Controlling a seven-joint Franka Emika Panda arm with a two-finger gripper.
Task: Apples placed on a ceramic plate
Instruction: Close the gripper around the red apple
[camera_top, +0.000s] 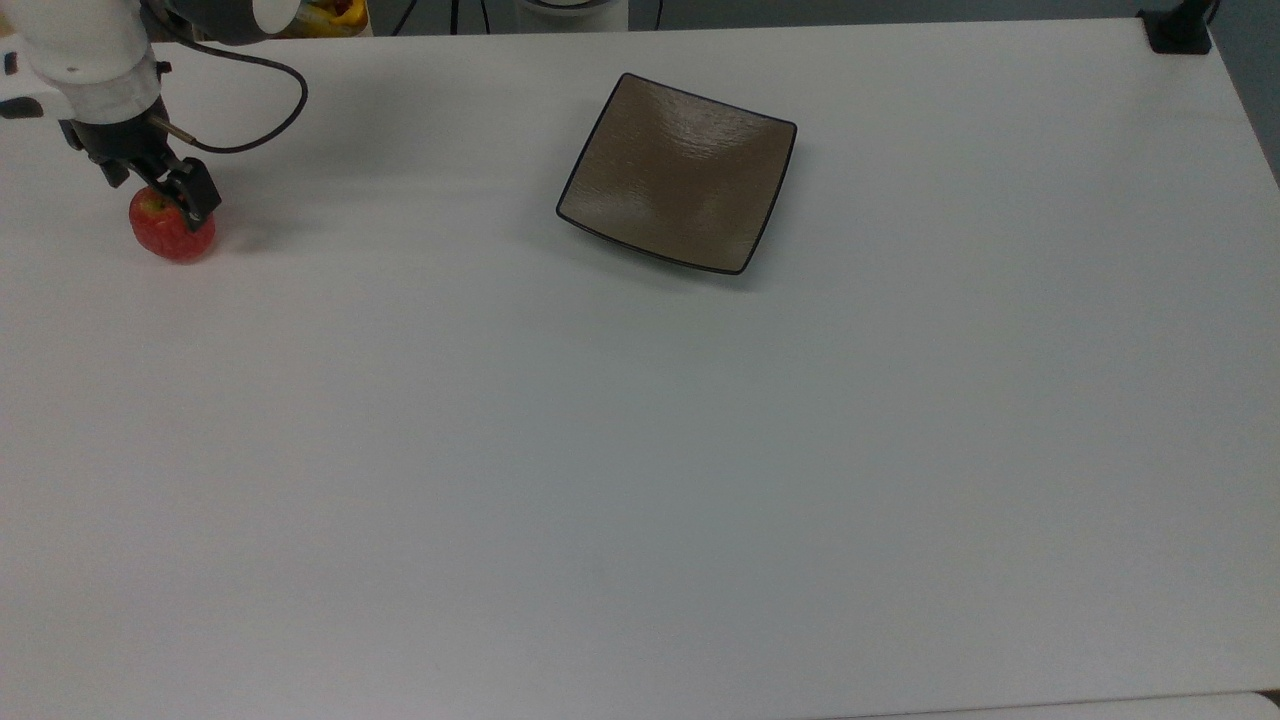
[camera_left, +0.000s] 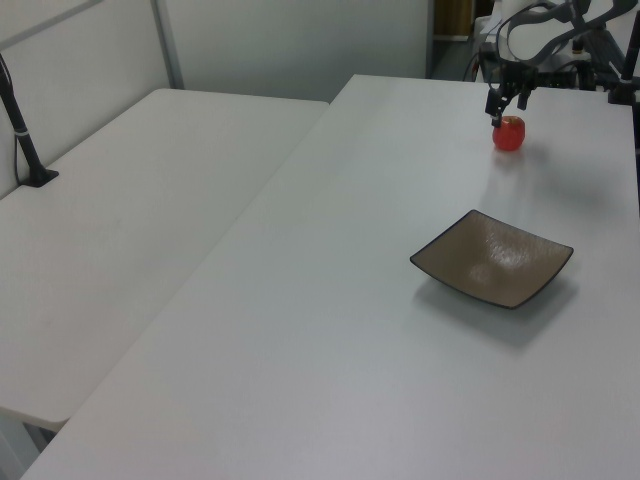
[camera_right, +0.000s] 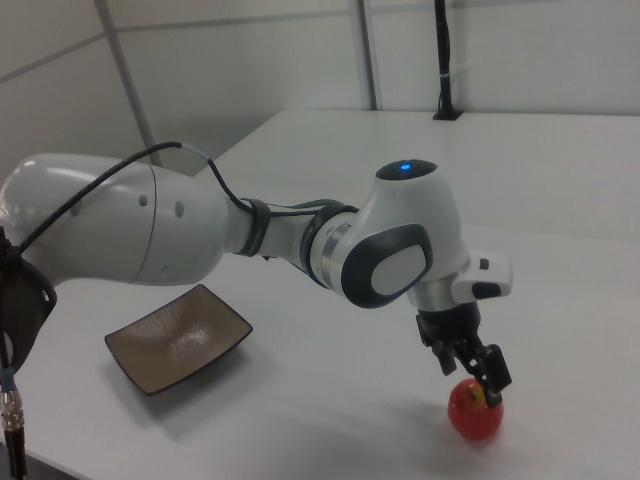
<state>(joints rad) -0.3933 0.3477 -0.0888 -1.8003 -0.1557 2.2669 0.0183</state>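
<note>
A small red apple (camera_top: 175, 232) (camera_left: 509, 136) (camera_right: 475, 412) sits on the white table at the top view's far left. My gripper (camera_top: 157, 190) (camera_left: 507, 108) (camera_right: 471, 370) hangs open right over it, its black fingers spread to either side of the apple's top, and I see no squeeze on the fruit. The square brown ceramic plate (camera_top: 680, 170) (camera_left: 492, 258) (camera_right: 180, 338) with its thin black rim lies bare and well apart from the apple, towards the top view's upper middle.
The arm's black cable (camera_top: 262, 120) loops above the table beside the wrist. A black clamp base (camera_top: 1178, 30) sits at the top view's top right corner. A second white table (camera_left: 130, 200) adjoins on the left view's left, with a black post (camera_left: 22, 130).
</note>
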